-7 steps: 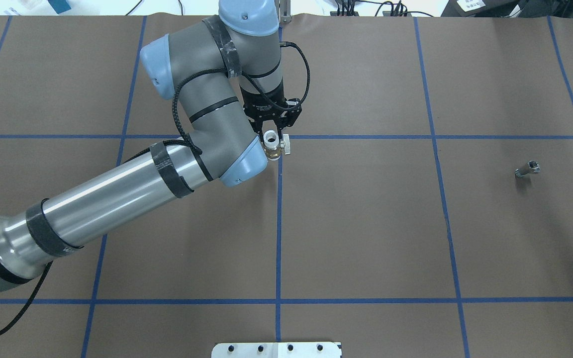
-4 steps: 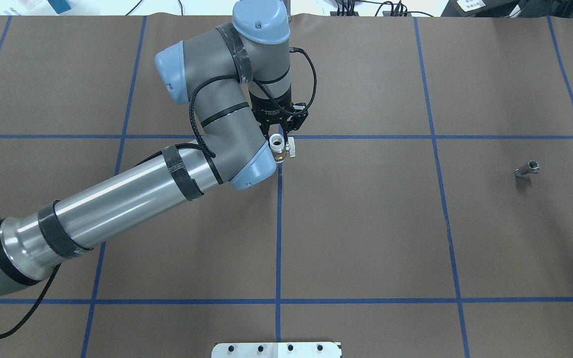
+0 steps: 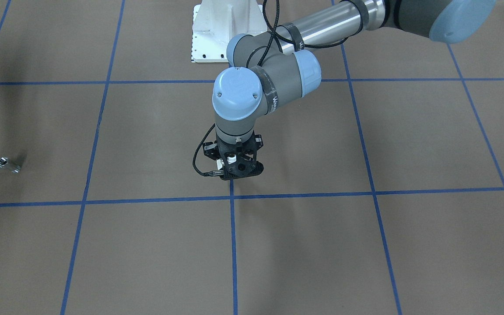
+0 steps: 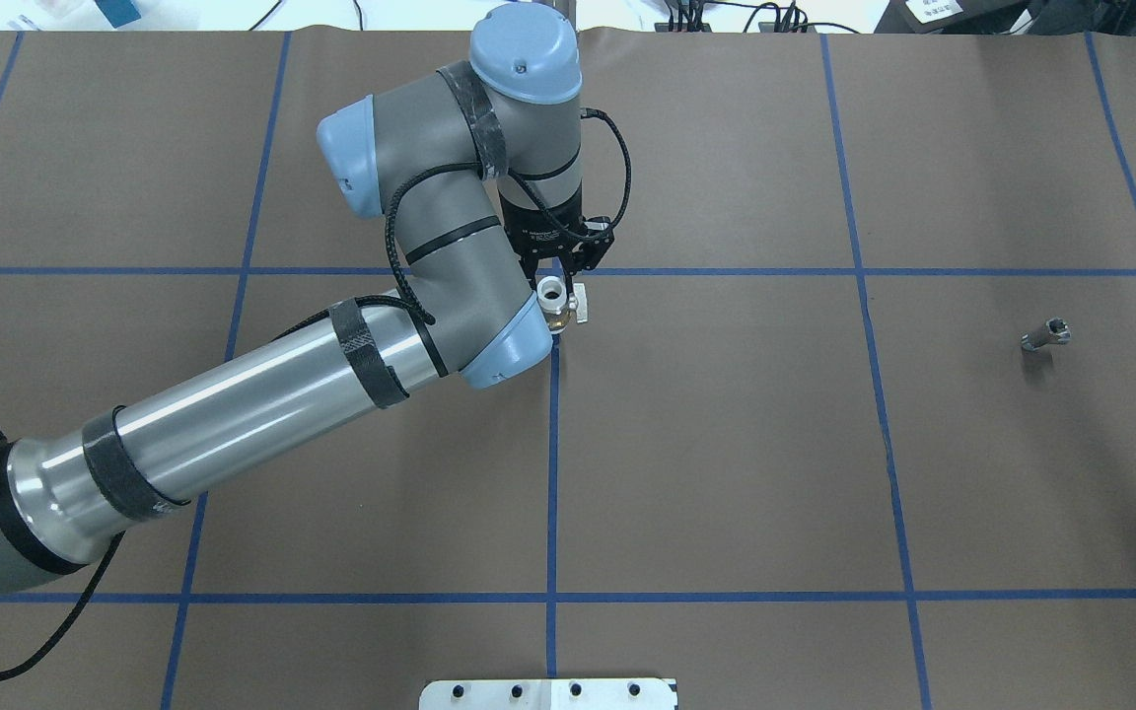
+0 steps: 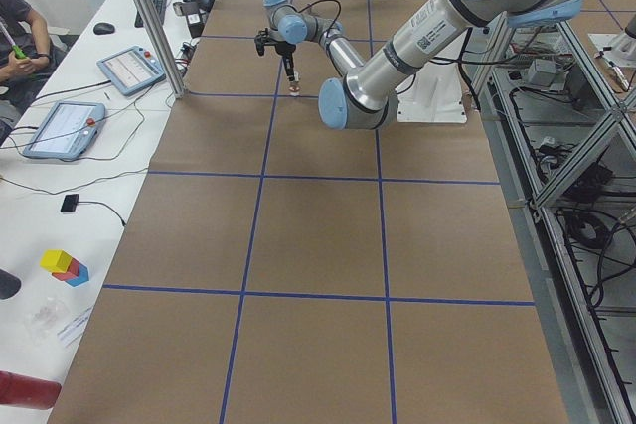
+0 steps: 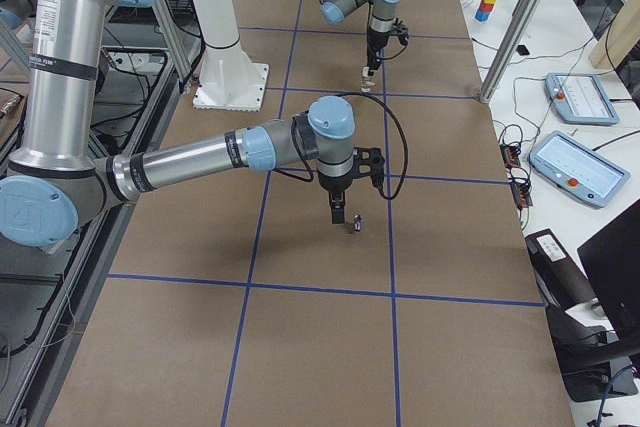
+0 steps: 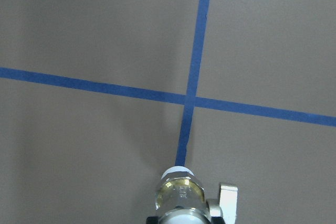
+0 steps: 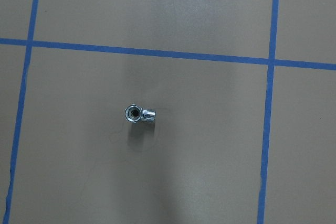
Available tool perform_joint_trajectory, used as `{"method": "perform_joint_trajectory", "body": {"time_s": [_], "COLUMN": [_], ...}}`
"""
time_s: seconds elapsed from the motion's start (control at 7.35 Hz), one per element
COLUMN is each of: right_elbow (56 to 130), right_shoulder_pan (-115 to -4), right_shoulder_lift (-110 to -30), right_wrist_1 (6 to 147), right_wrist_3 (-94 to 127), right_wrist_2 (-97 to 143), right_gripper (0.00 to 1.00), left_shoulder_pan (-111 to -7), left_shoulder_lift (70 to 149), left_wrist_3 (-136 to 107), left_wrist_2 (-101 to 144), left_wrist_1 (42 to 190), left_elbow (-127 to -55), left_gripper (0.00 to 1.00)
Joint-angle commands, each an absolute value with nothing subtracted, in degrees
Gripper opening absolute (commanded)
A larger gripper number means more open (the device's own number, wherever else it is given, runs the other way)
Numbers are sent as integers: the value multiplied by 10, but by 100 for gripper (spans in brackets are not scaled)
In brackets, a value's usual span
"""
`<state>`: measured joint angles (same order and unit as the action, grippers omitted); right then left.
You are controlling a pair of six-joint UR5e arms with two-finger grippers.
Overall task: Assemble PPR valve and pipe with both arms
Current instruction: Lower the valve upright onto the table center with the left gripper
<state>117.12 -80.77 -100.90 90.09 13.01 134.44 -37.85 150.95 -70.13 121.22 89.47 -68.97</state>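
Left arm reaches in across the table, wrist turned down, and the left gripper has its fingers pinched on the valve. The valve sits upright in that grip: white ring end facing up at the overhead camera, brass middle below it, little white handle sticking out to the view's right. From the left wrist camera the valve's lower end pokes out over the brown paper, right by a crossing of the blue tape lines, and it looks to be held off the surface. Over on the robot's right side of the table, well apart from the valve, the pipe lies alone on the paper inside a grid square, touching no tape. The right wrist camera looks straight down on it, open end up, stubby threaded end pointing to that view's right. In the right-side view the right arm stretches out, and the right gripper points down from well above the table. Whether its fingers are spread or pressed together, I cannot tell from that angle.
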Motion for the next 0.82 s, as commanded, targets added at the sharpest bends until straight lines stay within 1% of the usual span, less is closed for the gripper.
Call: {"method": "perform_joint_trajectory", "body": {"time_s": [0.0, 0.68], "right_elbow": [1172, 1172], "right_shoulder_pan": [-808, -808], "right_shoulder_lift": [-1009, -1009], "right_wrist_1": [901, 902], "right_wrist_3": [130, 130], "right_wrist_2": [1344, 1344], "right_gripper": [100, 100], "left_shoulder_pan": [-377, -370], "left_shoulder_lift": [1509, 1506], "left_wrist_3": [-701, -703], "left_wrist_2": [1213, 1213], "left_wrist_1": [896, 896], "left_elbow": [-686, -686], "left_gripper": [0, 0]}}
